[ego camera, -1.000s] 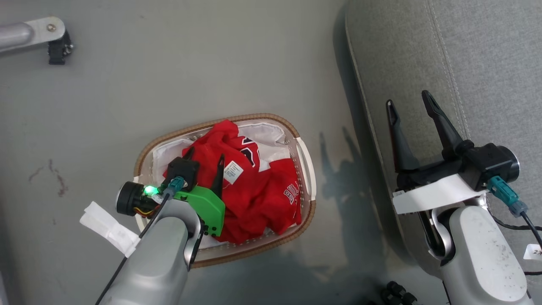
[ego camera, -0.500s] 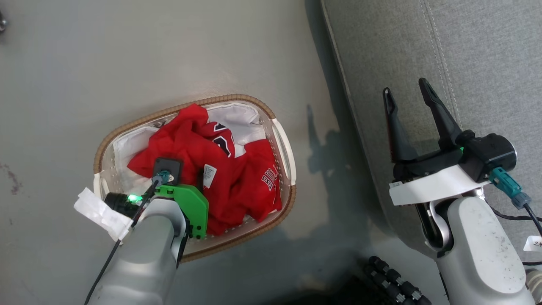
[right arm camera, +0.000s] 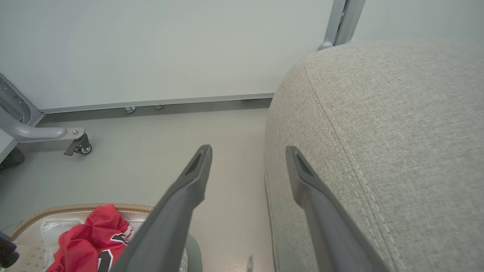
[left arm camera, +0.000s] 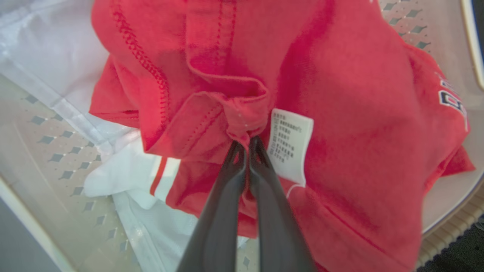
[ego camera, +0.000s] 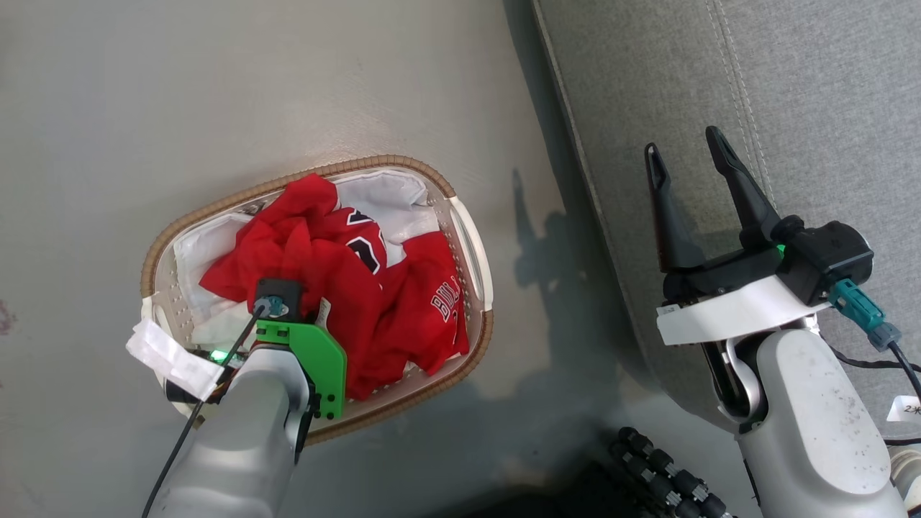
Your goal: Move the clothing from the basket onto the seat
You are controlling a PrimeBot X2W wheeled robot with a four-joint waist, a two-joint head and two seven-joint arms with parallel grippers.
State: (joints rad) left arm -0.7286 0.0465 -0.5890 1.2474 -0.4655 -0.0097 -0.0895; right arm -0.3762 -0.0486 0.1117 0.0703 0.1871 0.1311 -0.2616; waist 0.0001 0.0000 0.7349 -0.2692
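Note:
Red clothing [ego camera: 403, 309] with white and dark lettering lies crumpled in the oval white basket [ego camera: 475, 345] on the floor. In the left wrist view my left gripper [left arm camera: 247, 141] is shut on a stitched fold of the red clothing [left arm camera: 340, 94], just left of a small white label [left arm camera: 289, 143]. The basket's perforated wall [left arm camera: 56, 132] and white cloth show around it. My right gripper [ego camera: 683, 147] hangs open and holds nothing, over the front edge of the light-grey seat [ego camera: 791, 86]. From the right wrist I see the gripper [right arm camera: 247, 151], the seat [right arm camera: 397, 132], the clothing [right arm camera: 98, 238] and the basket rim [right arm camera: 75, 208].
The basket stands on grey floor to the left of the seat, with a strip of bare floor between them. A black wheel with rollers shows at the bottom edge. A grey metal leg with a caster [right arm camera: 75, 141] stands by the far wall.
My left gripper has gone down into the red clothing and shut on a fold of it. The head camera has shifted, so the basket sits further left. The right gripper stays open.

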